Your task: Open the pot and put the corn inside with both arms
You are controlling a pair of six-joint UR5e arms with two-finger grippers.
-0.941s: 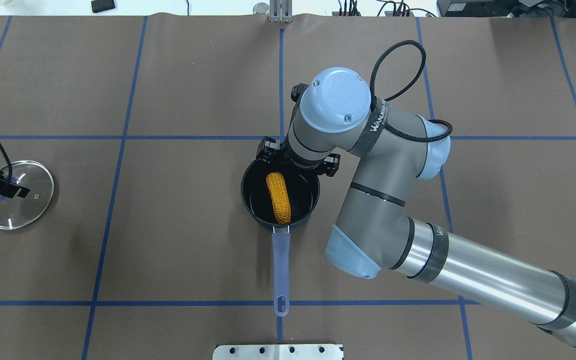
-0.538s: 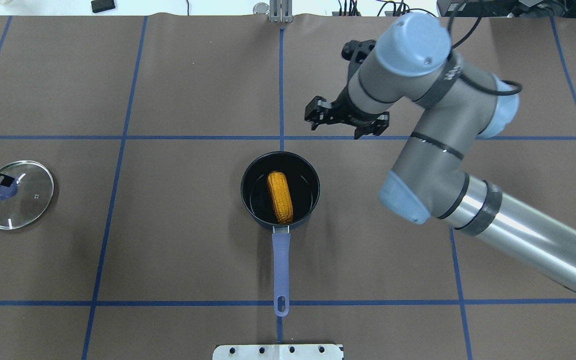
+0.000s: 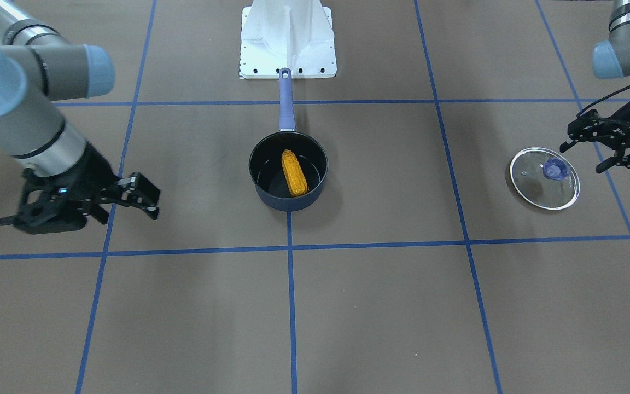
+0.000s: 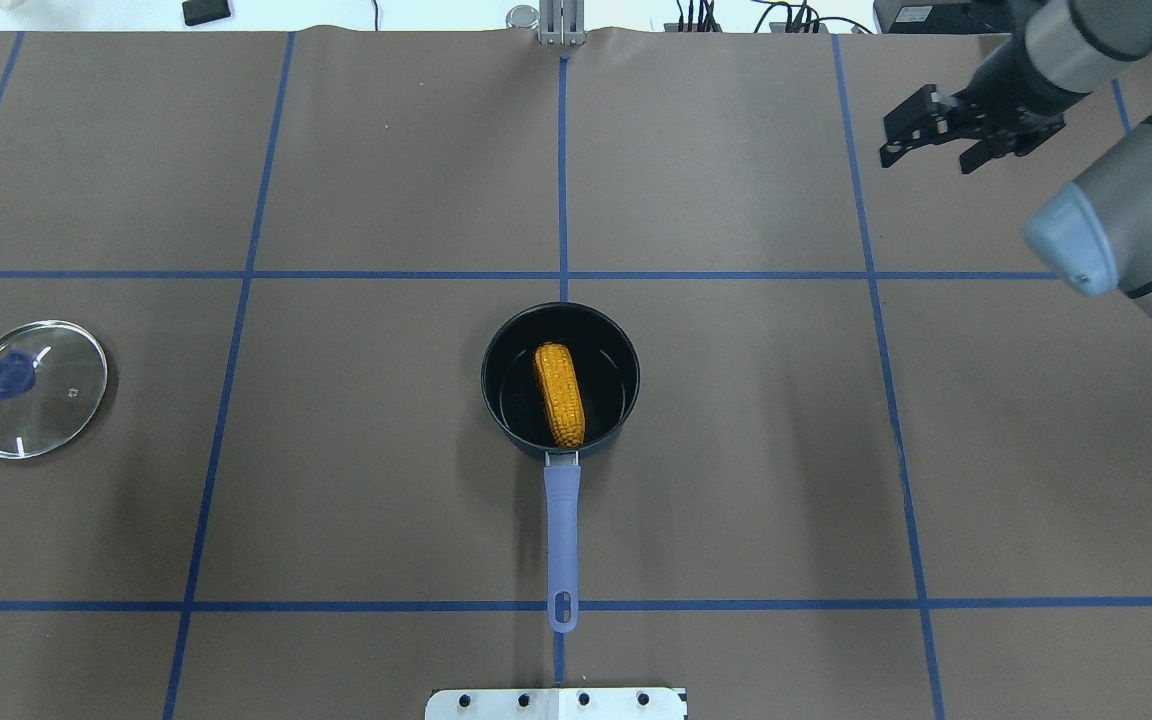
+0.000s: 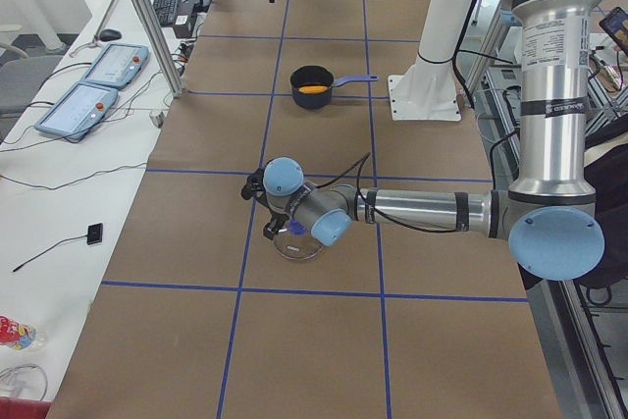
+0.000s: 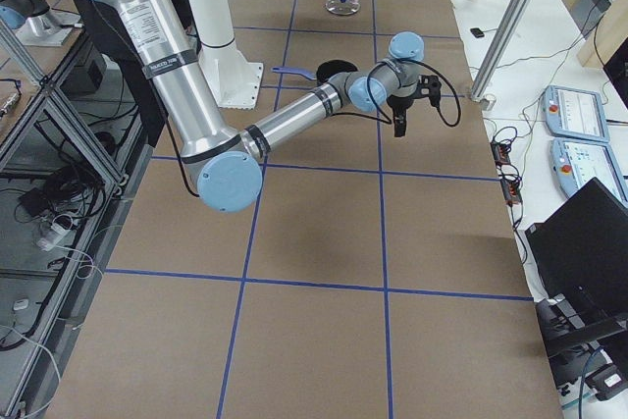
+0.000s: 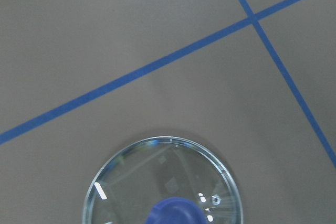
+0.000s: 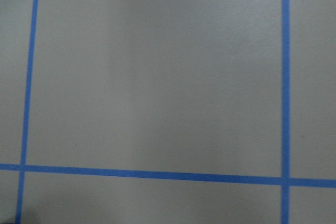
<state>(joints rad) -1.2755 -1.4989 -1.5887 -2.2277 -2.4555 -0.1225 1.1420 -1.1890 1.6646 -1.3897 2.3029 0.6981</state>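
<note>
We saw pot (image 3: 289,204) uncovered, corn (image 4: 559,394) lying inside, lid (image 4: 36,395) on table (image 4: 736,500) well apart. Left gripper (image 3: 583,156), right gripper (image 4: 926,155): jaws spread, empty. We judged task done.

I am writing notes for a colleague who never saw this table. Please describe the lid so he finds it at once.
Start at the dark pot in the middle of the brown table. Far toward the robot's left lies the flat lid: clear glass with a blue knob.
</note>
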